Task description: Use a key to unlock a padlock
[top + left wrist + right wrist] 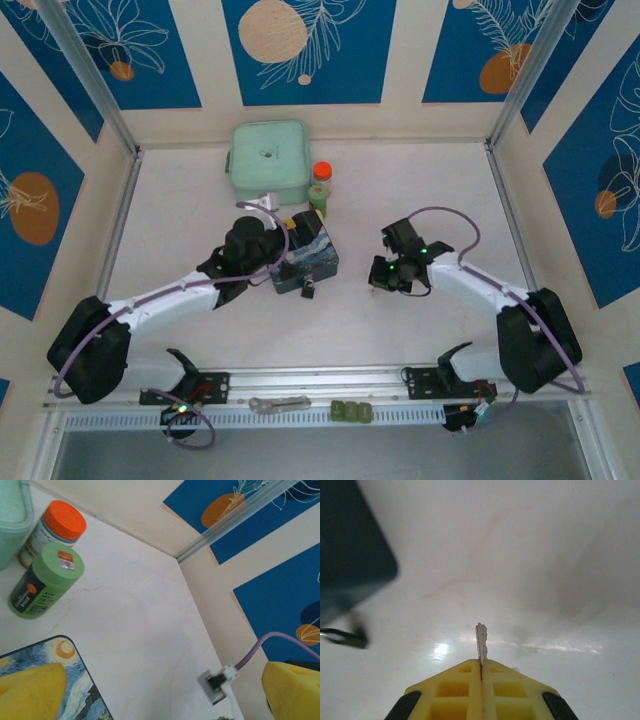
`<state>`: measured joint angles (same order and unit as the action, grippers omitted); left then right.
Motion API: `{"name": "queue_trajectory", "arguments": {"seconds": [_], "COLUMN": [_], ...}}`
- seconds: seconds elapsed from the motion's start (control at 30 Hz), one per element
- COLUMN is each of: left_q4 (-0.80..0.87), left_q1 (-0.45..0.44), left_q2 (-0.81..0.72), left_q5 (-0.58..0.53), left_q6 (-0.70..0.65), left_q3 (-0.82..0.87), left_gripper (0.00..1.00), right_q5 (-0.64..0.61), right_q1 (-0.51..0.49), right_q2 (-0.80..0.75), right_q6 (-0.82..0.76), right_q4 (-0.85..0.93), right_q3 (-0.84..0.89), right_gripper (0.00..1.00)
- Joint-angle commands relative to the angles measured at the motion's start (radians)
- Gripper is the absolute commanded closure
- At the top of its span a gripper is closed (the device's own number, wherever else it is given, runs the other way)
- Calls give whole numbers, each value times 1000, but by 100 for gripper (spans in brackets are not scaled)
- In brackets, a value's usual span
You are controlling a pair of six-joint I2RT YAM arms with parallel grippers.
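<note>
The tiny dark padlock (309, 290) hangs at the front of the blue swirly-painted box (315, 252); in the right wrist view the padlock (344, 637) is a blur at the far left, under the box's dark corner (350, 565). My right gripper (381, 276) hovers to the right of the box, apart from it. Its yellow fingers (460, 690) are shut on the key (481, 645), whose thin toothed blade sticks out past the tips. My left gripper (165, 692) stands wide open at the box, one yellow finger (30, 690) over the painted lid (75, 680).
A mint-green case (267, 160) sits at the back, with an orange-capped jar (321, 171) and a green-capped jar (47, 580) beside it. A grey metal tool (280, 404) and small green pieces (352, 410) lie on the front rail. Walls close in on both sides.
</note>
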<state>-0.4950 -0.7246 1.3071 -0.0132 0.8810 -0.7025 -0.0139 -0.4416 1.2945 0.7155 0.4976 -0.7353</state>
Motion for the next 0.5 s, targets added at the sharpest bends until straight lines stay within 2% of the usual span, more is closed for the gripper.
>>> {"name": "queue_trajectory", "arguments": {"seconds": [0.0, 0.2, 0.33, 0.47], "left_q4": [-83, -98, -203, -319], "left_q1": [1, -25, -44, -76], "left_q2": [30, 97, 178, 245], "left_q5": [57, -57, -90, -113], "left_q6": [6, 202, 347, 367], "left_q3": [-26, -47, -63, -85], "left_gripper": [0, 0, 0, 0], "right_q5": [154, 198, 169, 159], "right_q1": [61, 139, 146, 155], "right_q2": [-63, -119, -117, -90], "right_q6": [20, 47, 78, 179], "right_q4": [-33, -79, -135, -241], "right_q3": [-3, -75, -140, -168], "right_gripper": [100, 100, 100, 100]}}
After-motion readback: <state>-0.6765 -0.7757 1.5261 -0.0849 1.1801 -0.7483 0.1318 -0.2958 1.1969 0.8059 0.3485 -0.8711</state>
